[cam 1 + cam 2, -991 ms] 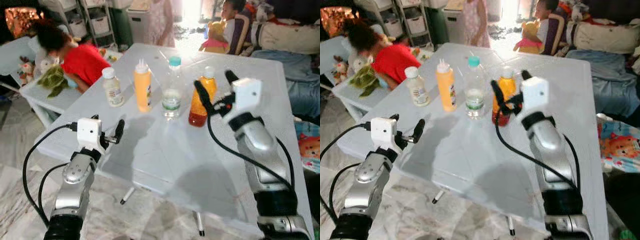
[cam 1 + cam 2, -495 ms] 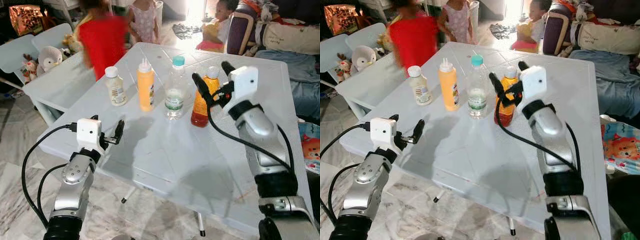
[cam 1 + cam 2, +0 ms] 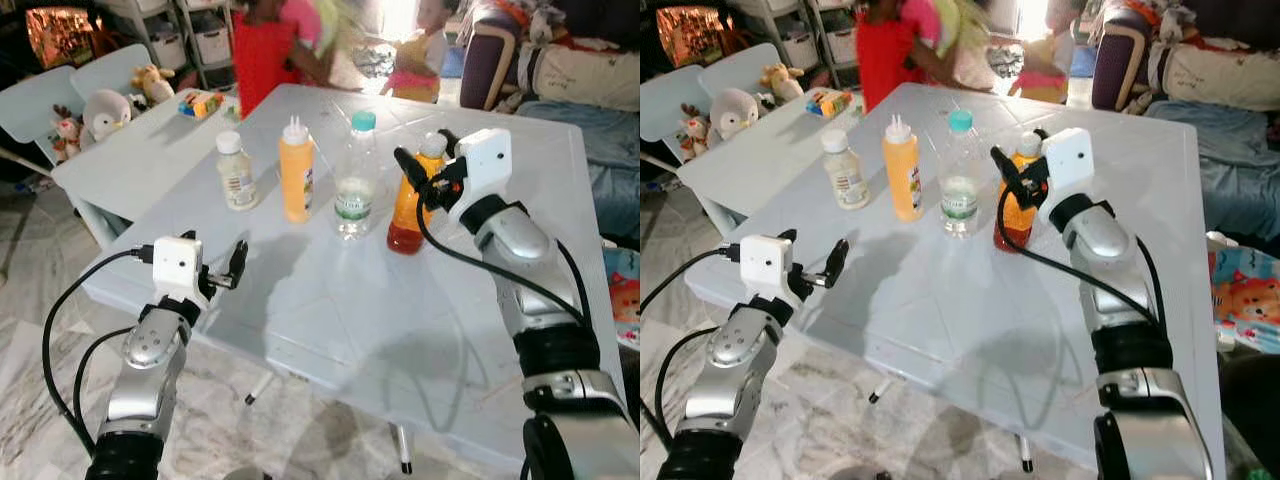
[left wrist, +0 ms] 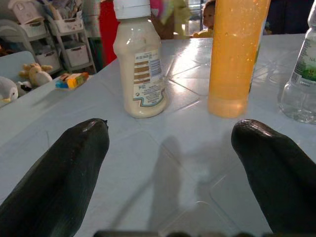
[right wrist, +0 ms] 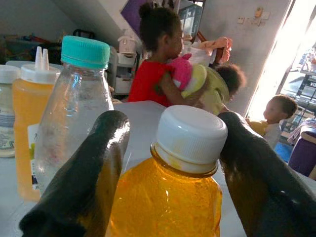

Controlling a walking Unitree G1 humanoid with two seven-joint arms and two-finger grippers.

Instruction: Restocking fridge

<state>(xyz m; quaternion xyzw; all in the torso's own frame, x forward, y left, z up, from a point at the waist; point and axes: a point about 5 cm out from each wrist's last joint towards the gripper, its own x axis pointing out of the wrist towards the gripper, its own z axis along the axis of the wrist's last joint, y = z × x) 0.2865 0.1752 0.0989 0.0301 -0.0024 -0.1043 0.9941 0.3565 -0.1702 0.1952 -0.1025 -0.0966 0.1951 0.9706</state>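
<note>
Right tool (image 3: 423, 165) straddles the white-capped orange juice bottle (image 3: 408, 205), fingers spread, not yet clamped.
The bottle stands rightmost in the far row on the white worktop (image 3: 330, 300); left tool (image 3: 238, 262) hovers wide open, empty, at the near-left edge.

a lived-in family home: soft toys (image 3: 105, 110), children (image 3: 265, 45), sofa (image 3: 570, 70)

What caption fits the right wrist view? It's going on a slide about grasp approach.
Right pincer open, its fingers flanking the white-capped orange juice bottle, with the teal-capped water bottle beside it.
</note>
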